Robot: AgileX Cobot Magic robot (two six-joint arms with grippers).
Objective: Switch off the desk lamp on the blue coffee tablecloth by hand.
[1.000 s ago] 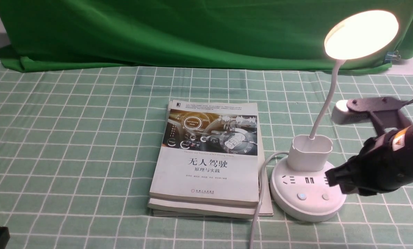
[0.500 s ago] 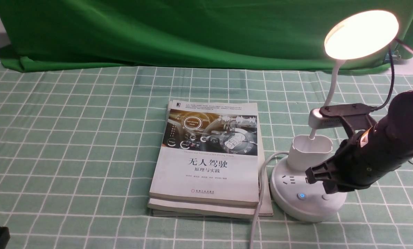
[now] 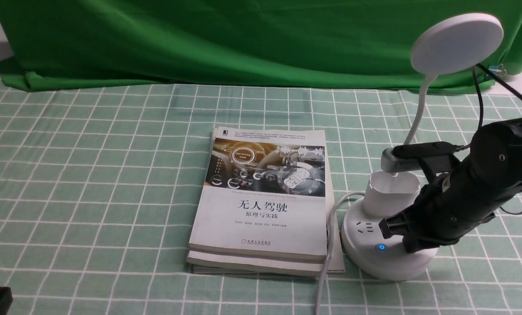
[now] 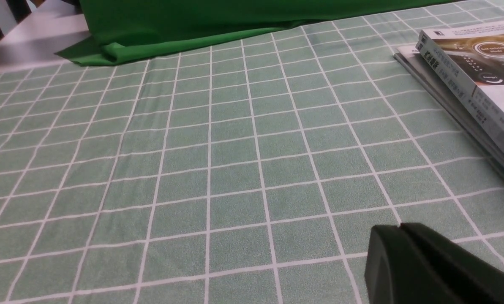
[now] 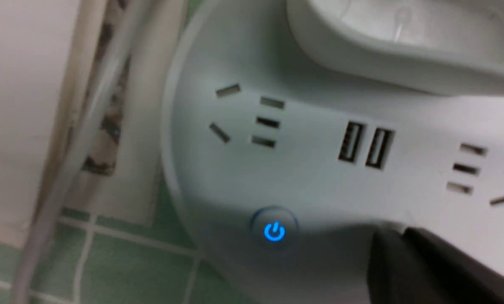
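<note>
From the front, the desk lamp (image 3: 390,197) stands on the right side of the grid-patterned tablecloth (image 3: 90,175), just beside a stack of books (image 3: 261,218), with its white cable (image 3: 328,249) running down between the two. Its disc head (image 3: 457,43) is dull white and unlit against the green backdrop cloth (image 3: 199,39). The right gripper (image 3: 411,245) reaches in from the right and its black tip rests on the front right of the round base (image 3: 361,258), just beside the blue-lit power button (image 3: 381,247). A grey block (image 3: 396,162) rides on top of the arm.

The left wrist view shows what the front view barely catches: the left gripper (image 4: 401,236), its fingers pressed together with only a thin seam between them, low over bare cloth, well apart from the lamp, with the book spines at the edge.

The right wrist view alone shows the base close up: three-pin sockets, two USB ports, the glowing power symbol, and the right fingers closed flat against each other, with nothing between them, tip on the white surface.

Half a second ago the head glowed warm yellow; now it is dark. The right gripper has come lower and now covers the plain second button that was still visible then
</note>
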